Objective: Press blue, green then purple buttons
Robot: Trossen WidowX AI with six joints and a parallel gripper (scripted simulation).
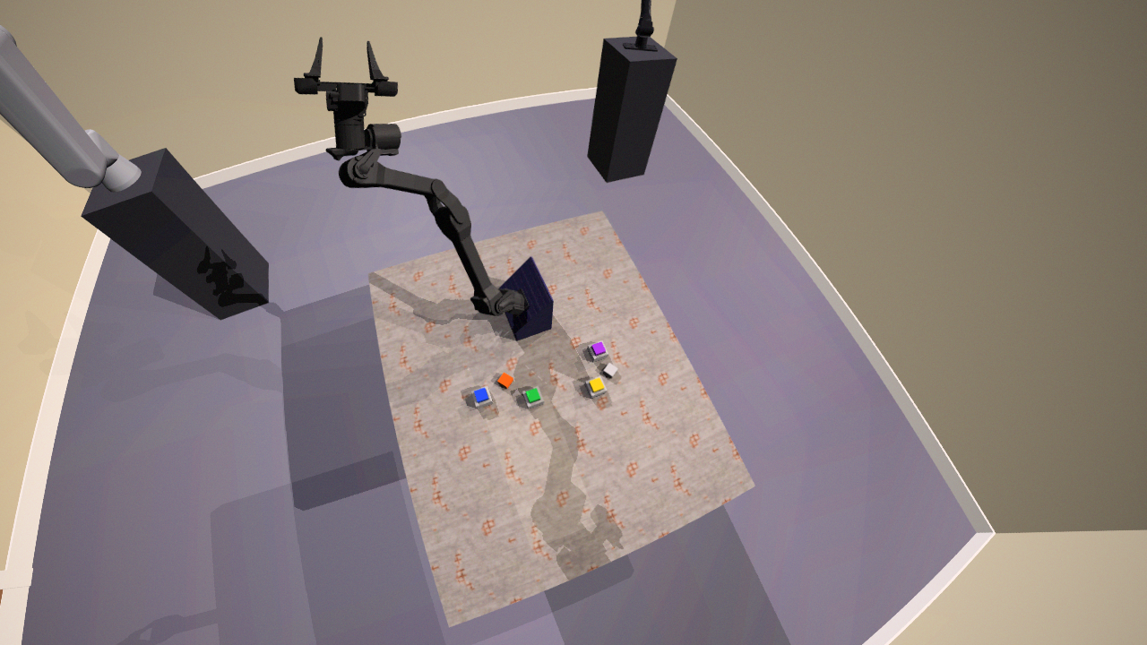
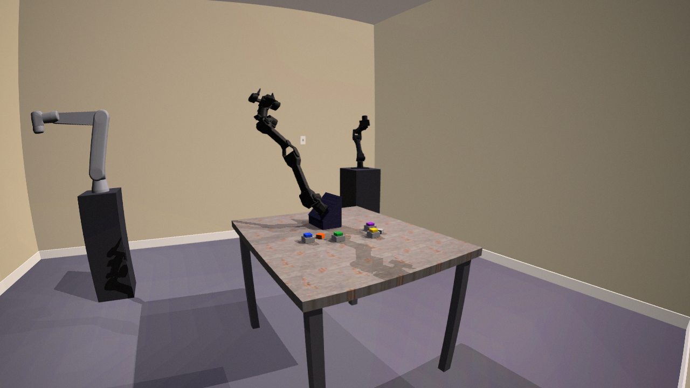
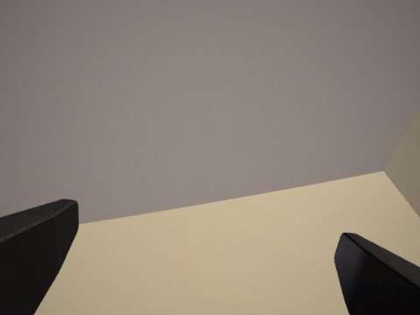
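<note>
A blue button (image 1: 481,394) (image 2: 308,235) is at the left of the row on the table. A green button (image 1: 533,395) (image 2: 338,234) is to its right. A purple button (image 1: 598,348) (image 2: 370,224) is farther right and nearer the back. All three stand raised on grey bases. My gripper (image 1: 344,39) (image 2: 266,91) (image 3: 209,232) is open and empty, high above and behind the table, pointing up and away from the buttons. The wrist view shows only its two fingers, wall and ceiling.
A yellow button (image 1: 596,384) (image 2: 373,230) stands in front of the purple one. A white block (image 1: 610,369) (image 2: 380,230) lies between and beside them. An orange block (image 1: 504,380) (image 2: 320,235) lies between blue and green. A dark wedge (image 1: 535,298) (image 2: 331,217) stands at my arm's base.
</note>
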